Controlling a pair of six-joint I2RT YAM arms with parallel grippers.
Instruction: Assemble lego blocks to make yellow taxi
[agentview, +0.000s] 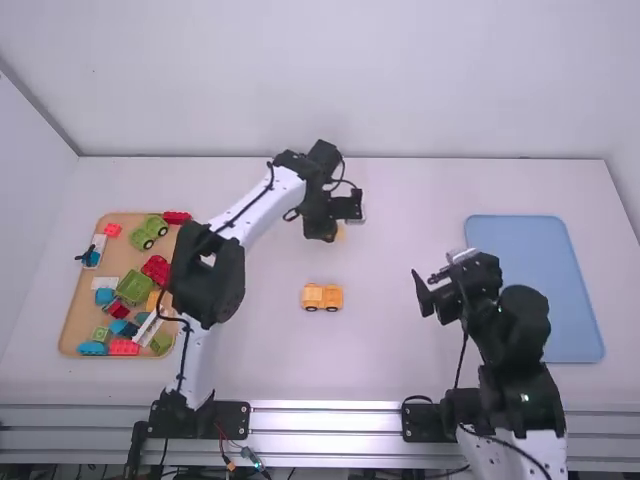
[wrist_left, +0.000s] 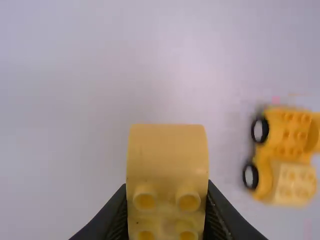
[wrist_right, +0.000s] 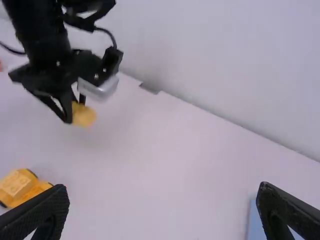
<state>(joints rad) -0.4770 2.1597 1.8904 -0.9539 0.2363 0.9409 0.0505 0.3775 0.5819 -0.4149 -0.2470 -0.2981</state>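
In the high view my left gripper (agentview: 338, 222) is over the middle of the table, with a yellow block (agentview: 341, 232) partly hidden under it. The left wrist view has that studded yellow block (wrist_left: 167, 165) clamped in my left gripper (wrist_left: 167, 210). An orange-yellow wheeled car base (agentview: 322, 297) rests on the table nearer the arm bases; a paler yellow block (wrist_left: 294, 182) sits on one end of it. My right gripper (agentview: 428, 293) stands open and holds nothing, right of the car; in the right wrist view my right gripper (wrist_right: 162, 212) has widely parted fingers.
A tan tray (agentview: 68, 335) of mixed colored blocks and vehicle pieces lies at the left, partly behind the left arm. Some pieces rest on or beside its rim. A blue tray (agentview: 575, 300) is at the right, partly behind the right arm. White walls border the table.
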